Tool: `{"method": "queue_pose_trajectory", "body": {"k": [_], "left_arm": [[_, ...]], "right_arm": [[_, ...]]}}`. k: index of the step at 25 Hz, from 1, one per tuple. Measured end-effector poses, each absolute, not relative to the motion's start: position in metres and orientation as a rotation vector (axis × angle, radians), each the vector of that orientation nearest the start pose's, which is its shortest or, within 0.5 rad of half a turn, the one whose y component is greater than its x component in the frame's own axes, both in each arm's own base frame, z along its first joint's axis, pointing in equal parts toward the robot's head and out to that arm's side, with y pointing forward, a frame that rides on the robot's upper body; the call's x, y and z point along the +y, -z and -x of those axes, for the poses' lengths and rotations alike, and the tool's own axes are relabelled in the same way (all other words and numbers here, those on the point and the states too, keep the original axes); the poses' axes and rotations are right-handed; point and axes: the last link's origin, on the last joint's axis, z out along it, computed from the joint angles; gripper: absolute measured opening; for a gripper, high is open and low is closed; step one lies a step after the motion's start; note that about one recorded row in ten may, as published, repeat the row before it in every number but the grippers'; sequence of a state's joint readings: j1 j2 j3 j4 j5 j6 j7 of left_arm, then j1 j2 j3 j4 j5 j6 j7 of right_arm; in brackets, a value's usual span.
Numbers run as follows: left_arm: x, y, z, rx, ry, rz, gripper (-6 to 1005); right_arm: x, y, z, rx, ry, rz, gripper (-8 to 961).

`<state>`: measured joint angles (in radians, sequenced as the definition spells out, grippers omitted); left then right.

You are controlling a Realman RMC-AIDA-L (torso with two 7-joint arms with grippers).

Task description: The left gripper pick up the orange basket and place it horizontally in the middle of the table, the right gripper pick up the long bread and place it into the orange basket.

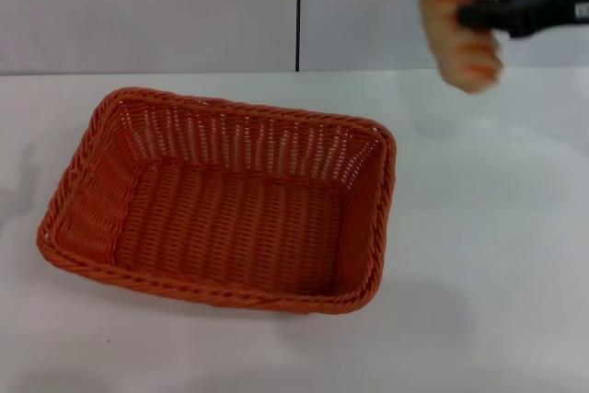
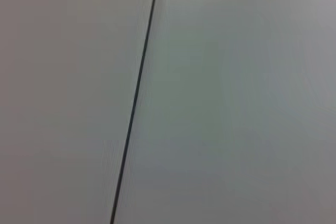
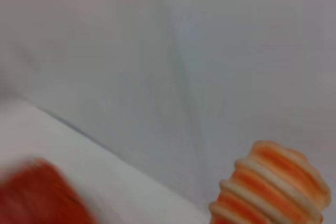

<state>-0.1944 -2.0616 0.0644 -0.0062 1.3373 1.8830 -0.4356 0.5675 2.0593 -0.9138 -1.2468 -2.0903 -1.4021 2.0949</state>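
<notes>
Tan bread: the long bread (image 1: 460, 20) hangs high over the table (image 1: 497, 255), beyond the far right corner of the orange basket (image 1: 225, 200) — well apart from it.
Handling: looks light and stiff, ridged enough not to slip; mid-length is the sensible hold.
Right gripper (image 1: 479, 14): fingers clamped on the loaf's middle.
Left gripper: out of sight — fingers unknown.
Basket: empty, mid-table.

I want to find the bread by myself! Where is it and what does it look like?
Start at the big orange basket on the white table. Look up past its far right corner: the right gripper holds the long bread in the air. It's tan with orange stripes.
</notes>
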Motion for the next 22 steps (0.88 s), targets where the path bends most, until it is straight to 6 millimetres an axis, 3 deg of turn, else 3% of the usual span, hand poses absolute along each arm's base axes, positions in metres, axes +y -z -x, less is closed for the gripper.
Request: {"method": "queue_pose_trajectory", "body": {"k": [7, 12, 15, 22], "left_arm": [[0.209, -0.060, 0.348, -0.324, 1.090, 1.322, 539], [0.214, -0.059, 0.345, -0.322, 1.104, 1.331, 540], [0.216, -0.058, 0.344, -0.320, 1.109, 1.332, 540], [0.218, -0.058, 0.343, -0.319, 1.112, 1.332, 539]], "right_arm": [[0.357, -0.072, -0.142, 0.319, -1.006, 2.725, 150], [0.357, -0.038, -0.127, 0.272, -1.051, 2.868, 147], [0.360, -0.031, -0.125, 0.286, -1.043, 2.892, 148], [0.362, -0.028, -0.124, 0.292, -1.039, 2.896, 367]]}}
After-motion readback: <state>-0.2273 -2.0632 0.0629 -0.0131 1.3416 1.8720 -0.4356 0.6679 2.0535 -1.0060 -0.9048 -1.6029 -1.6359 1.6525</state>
